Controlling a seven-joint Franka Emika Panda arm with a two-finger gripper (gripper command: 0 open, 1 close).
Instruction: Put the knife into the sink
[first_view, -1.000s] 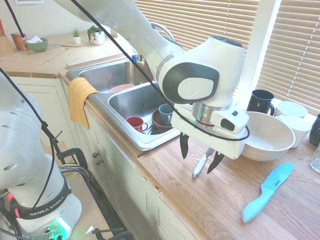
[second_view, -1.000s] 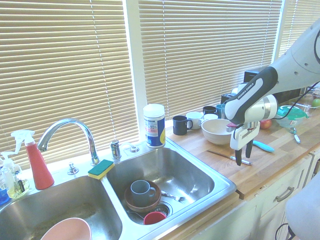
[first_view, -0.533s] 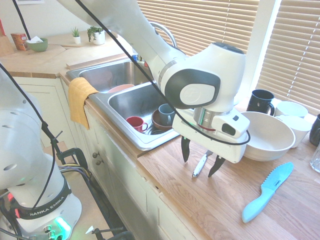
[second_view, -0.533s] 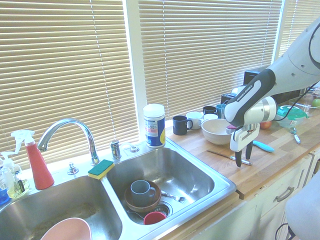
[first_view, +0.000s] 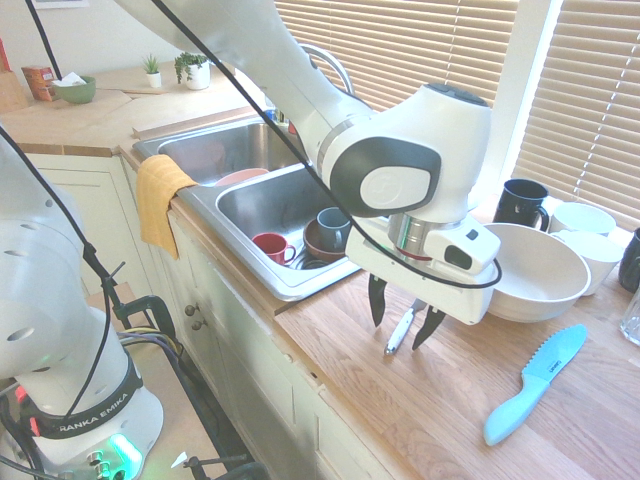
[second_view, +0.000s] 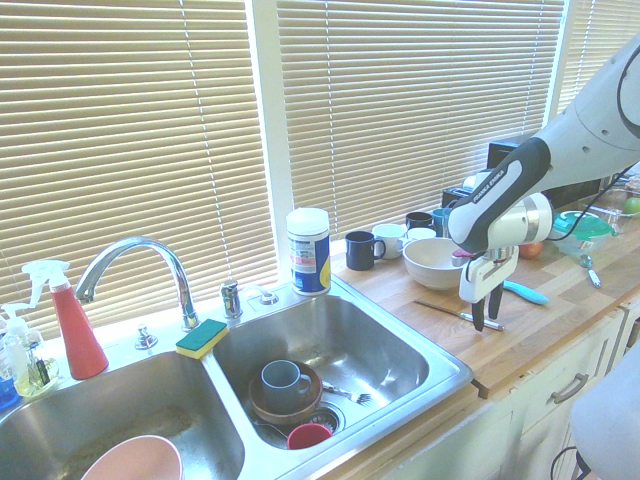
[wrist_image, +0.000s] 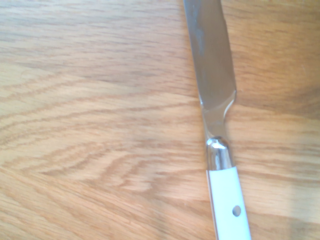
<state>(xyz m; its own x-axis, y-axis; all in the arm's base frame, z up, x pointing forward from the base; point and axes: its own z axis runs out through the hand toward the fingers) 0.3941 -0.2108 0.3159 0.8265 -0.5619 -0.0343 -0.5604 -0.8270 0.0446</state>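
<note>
The knife (first_view: 400, 330) lies flat on the wooden counter just right of the sink (first_view: 300, 283), with its white handle toward the counter's front edge. My gripper (first_view: 403, 318) points straight down over the handle, open, one dark finger on each side and a small gap to the knife. In the second exterior view the knife (second_view: 452, 311) runs across the counter under the gripper (second_view: 485, 318). The wrist view shows the silver blade (wrist_image: 212, 75) and white handle (wrist_image: 227, 200) close up on the wood. The sink's nearer basin (second_view: 395, 345) holds cups and a brown bowl.
A turquoise serrated knife (first_view: 535, 385) lies further right on the counter. A large white bowl (first_view: 535, 270) and dark mugs (first_view: 520, 200) stand behind the gripper. A yellow cloth (first_view: 160, 195) hangs over the sink's front. The curved tap (second_view: 140, 262) and a sponge (second_view: 202, 337) are behind the basins.
The gripper has come down slightly toward the counter, and its fingers have drawn closer together around the knife handle. The knife has not moved.
</note>
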